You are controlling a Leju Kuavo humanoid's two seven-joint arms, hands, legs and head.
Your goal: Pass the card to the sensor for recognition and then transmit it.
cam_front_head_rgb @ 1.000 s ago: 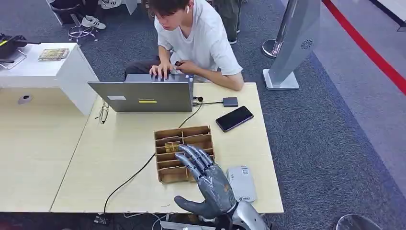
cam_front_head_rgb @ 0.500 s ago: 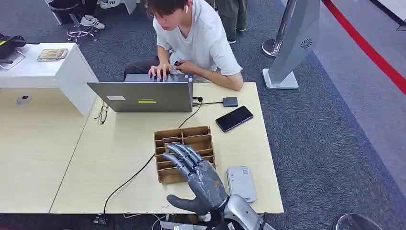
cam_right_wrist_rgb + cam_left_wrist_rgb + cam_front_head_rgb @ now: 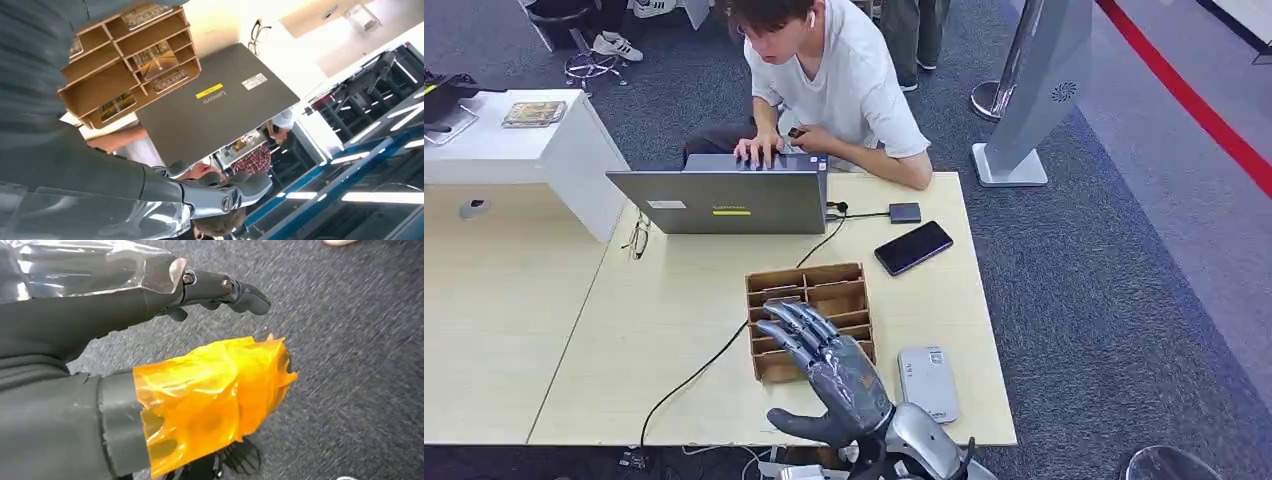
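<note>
Table (image 3: pixel 674 330), box (image 3: pixel 824 285), spread empty hand (image 3: pixel 829 370)

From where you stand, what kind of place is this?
Probably an office or lab workspace. A person types on a laptop at a pale wooden desk, and grey carpet covers the floor. A card tray and a sensor sit on the desk beside the right hand.

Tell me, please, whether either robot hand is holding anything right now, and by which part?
Nothing is held. The right robot hand hovers with fingers spread above the wooden card tray; the left robot hand hangs empty over the carpet.
</note>
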